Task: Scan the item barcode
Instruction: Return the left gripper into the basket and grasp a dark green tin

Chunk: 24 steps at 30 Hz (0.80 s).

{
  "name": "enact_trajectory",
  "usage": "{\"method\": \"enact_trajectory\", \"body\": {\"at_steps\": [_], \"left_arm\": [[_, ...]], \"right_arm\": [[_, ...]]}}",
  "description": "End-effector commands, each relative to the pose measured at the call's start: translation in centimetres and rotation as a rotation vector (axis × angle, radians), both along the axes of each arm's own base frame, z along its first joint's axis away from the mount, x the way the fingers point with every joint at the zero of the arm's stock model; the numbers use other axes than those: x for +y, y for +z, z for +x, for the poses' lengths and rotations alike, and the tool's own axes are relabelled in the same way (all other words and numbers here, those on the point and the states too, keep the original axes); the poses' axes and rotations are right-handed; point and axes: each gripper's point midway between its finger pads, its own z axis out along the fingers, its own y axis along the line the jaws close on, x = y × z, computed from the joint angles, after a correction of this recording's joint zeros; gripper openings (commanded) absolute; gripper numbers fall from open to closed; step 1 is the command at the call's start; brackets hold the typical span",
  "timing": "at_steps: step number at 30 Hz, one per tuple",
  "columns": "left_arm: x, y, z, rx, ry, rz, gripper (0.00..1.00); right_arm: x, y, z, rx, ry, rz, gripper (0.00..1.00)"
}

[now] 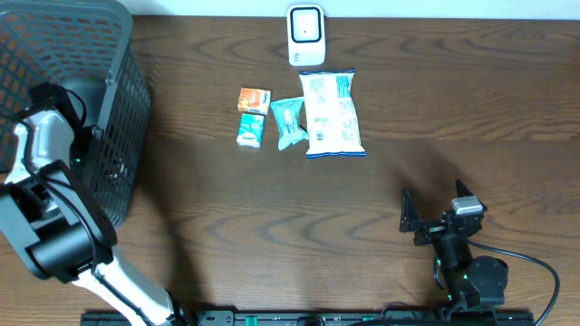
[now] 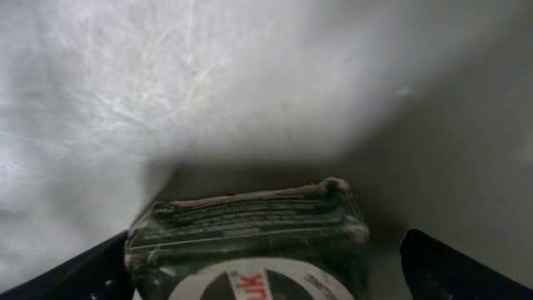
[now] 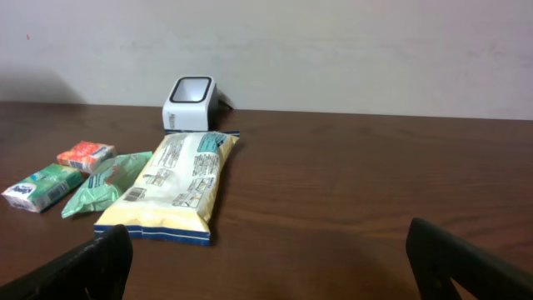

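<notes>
the left gripper (image 2: pixel 266 254) hangs inside the basket (image 1: pixel 127 136) at 10 o'clock on the table (image 1: pixel 272 235), jaws wide apart and clamped on nothing. the dark packet (image 2: pixel 250 221) lies on the basket floor between its fingers (image 2: pixel 92 271); whether the finger at 9 o'clock touches it i cannot tell. the likely trouble: the jaws straddle the packet end to end, so closing may crumple the soft wrapper or squeeze it out toward 12 o'clock instead of pinching it firmly. on the lift, packet or wrist could catch the basket wall. no barcode shows on the upward face, only a round label with red letters, so it may reach the scanner (image 1: pixel 305 34) at 12 o'clock wrong face first and need a turn. the bag (image 1: pixel 332 113) just below the scanner crowds that approach. the right gripper (image 3: pixel 268 242) sits at 5 o'clock, jaws apart, empty. in the left wrist view the packet's long axis runs 9 to 3 o'clock, label face toward the camera, a crimped edge toward 12.
</notes>
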Motion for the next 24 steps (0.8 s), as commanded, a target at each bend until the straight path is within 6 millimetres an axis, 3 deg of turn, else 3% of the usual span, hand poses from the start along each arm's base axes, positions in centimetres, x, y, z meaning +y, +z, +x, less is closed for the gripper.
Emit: {"method": "enact_trajectory", "body": {"at_steps": [1, 11, 19, 21, 24], "left_arm": [[-1.25, -1.45, -0.23, 0.026, 0.014, -0.046, 0.98], [-0.62, -1.53, -0.41, 0.038, 0.015, -0.011, 0.98], [-0.48, -1.53, -0.63, 0.043, 0.020, -0.013, 0.77], [-0.52, -1.53, -0.70, 0.046, 0.020, -0.015, 0.68], [-0.51, -1.53, -0.71, 0.046, 0.020, -0.015, 0.65]], "right_arm": [[0.25, -0.06, -0.06, 0.002, 0.012, 0.006, 0.99], [0.25, -0.06, -0.06, 0.002, 0.012, 0.006, 0.99], [0.25, -0.05, -0.06, 0.001, 0.012, 0.006, 0.99], [0.25, -0.06, -0.06, 0.002, 0.012, 0.006, 0.99], [0.25, -0.06, -0.06, 0.002, 0.012, 0.006, 0.99]]}}
